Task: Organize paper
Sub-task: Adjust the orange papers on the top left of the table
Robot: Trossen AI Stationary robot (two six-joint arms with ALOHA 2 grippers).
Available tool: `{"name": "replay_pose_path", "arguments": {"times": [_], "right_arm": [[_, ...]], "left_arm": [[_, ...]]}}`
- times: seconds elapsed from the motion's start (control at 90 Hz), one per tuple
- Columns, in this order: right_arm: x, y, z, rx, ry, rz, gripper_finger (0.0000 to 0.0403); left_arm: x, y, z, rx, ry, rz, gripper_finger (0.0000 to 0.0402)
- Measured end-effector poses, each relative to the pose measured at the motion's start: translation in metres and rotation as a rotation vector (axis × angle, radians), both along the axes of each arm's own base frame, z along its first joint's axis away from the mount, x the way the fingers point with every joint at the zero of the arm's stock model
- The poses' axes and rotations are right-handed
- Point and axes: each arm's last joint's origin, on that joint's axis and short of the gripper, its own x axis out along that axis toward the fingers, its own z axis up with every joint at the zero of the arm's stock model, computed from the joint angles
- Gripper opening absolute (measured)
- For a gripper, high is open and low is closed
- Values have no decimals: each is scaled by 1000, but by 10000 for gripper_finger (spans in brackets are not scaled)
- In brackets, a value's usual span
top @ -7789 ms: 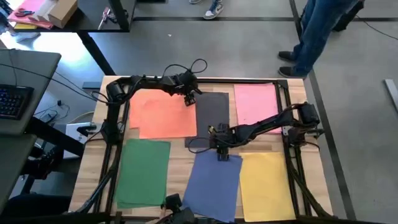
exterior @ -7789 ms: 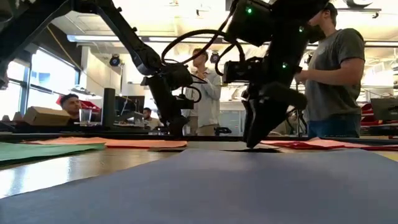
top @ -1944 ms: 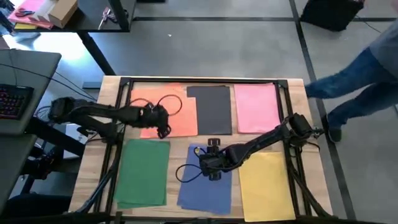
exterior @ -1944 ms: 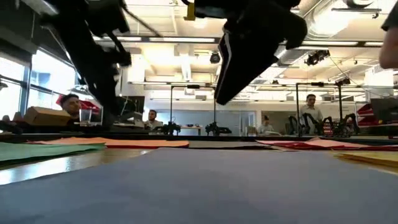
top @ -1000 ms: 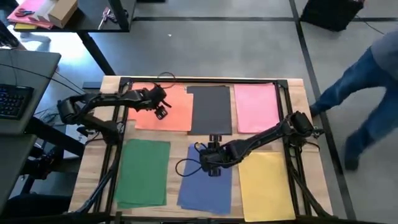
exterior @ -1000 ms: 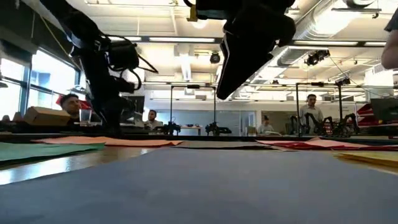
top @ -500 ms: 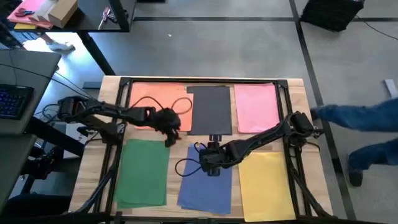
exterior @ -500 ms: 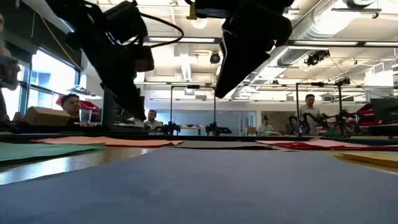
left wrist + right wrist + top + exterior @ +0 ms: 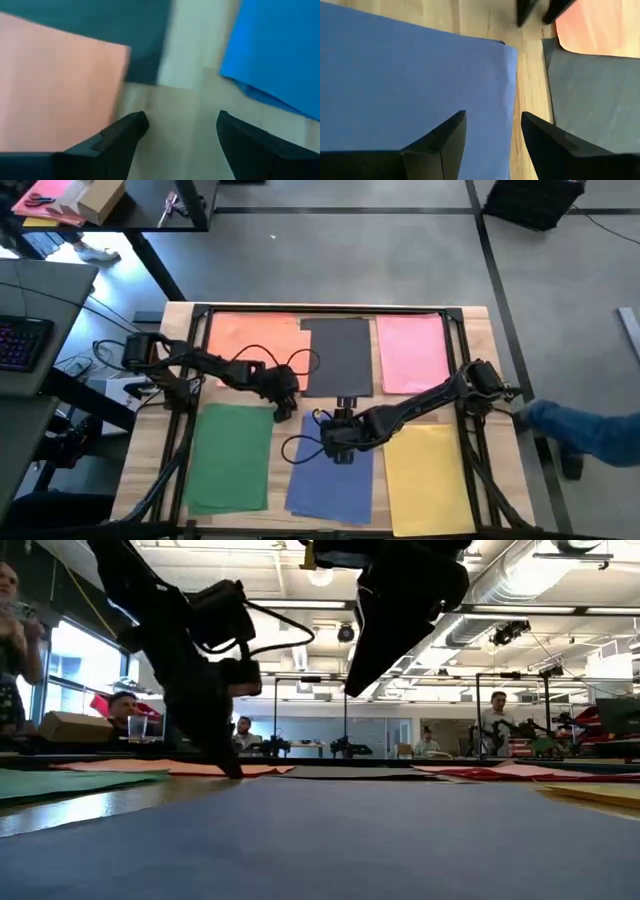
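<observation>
Between the orange and blue sheets, the left gripper (image 9: pixel 284 408) hangs low over bare wood with its two dark fingers (image 9: pixel 125 131) spread apart and nothing between them. Just beside it lie the near corner of the thin orange rectangular paper sheet (image 9: pixel 258 356) and the corner of the dark grey rectangular paper sheet (image 9: pixel 340 357). The right gripper (image 9: pixel 337 452) hovers above the far end of the blue rectangular paper sheet (image 9: pixel 330 480), fingers (image 9: pixel 442 136) parted and empty, straddling that sheet's edge.

Six flat sheets lie in two rows on the light wooden tabletop (image 9: pixel 290 432): orange, dark grey and a pink rectangular paper sheet (image 9: pixel 411 352) in the far row, a green rectangular paper sheet (image 9: pixel 232 457), the blue one and a yellow rectangular paper sheet (image 9: pixel 428 477) in the near row. Orange and grey touch or slightly overlap; narrow strips of wood separate the rest. Open wood shows between green and blue, where the left gripper sits. No writing is readable.
</observation>
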Motion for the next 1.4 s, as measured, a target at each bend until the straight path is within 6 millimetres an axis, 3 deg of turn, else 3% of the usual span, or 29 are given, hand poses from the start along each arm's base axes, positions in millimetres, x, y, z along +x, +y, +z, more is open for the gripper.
{"name": "replay_pose_path", "arguments": {"times": [0.222,0.5,0.789,0.978,1.178,1.4], "right_arm": [[0,0,0,-1,0,-1,176],[0,0,0,-3,-3,-2,176],[0,0,0,-2,-6,0,176],[1,1,1,1,-18,0,176],[3,2,1,7,-33,0,176],[2,4,1,11,-40,3,176]], "left_arm": [[-38,20,24,167,185,173,247],[-53,31,59,238,63,288,247],[-74,85,46,257,199,430,247],[-85,113,27,234,300,488,247],[-84,124,4,80,310,658,247],[-75,113,12,-68,223,748,247]]}}
